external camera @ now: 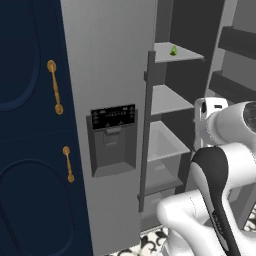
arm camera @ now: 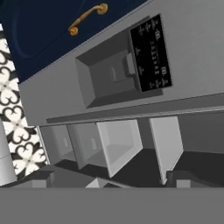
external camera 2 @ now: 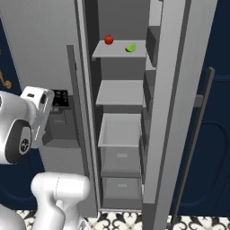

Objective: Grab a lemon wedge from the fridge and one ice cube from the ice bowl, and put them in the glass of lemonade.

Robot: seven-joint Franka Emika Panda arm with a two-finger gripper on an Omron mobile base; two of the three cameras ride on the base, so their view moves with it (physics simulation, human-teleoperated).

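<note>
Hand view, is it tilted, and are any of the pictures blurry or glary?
Hand view: rolled sideways, the fridge dispenser panel on its side, sharp. Left base view: flat even light, no glare, lemon wedge tiny but crisp. Right base view: soft shading inside the fridge, no blur.

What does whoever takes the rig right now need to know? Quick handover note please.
Hand: open, holding nothing, pointing at the fridge front, level with the dispenser panel and the drawers.
Fridge: right door already swung open, left door with the dispenser shut.
Lemon wedge: on the top shelf, towards the right, apart from a red fruit on its left. Also seen in the left base view.
Done: fridge opened.
Left: reach up to the top shelf, grip the wedge, carry it to the glass of lemonade; then one ice cube from the ice bowl.
</note>
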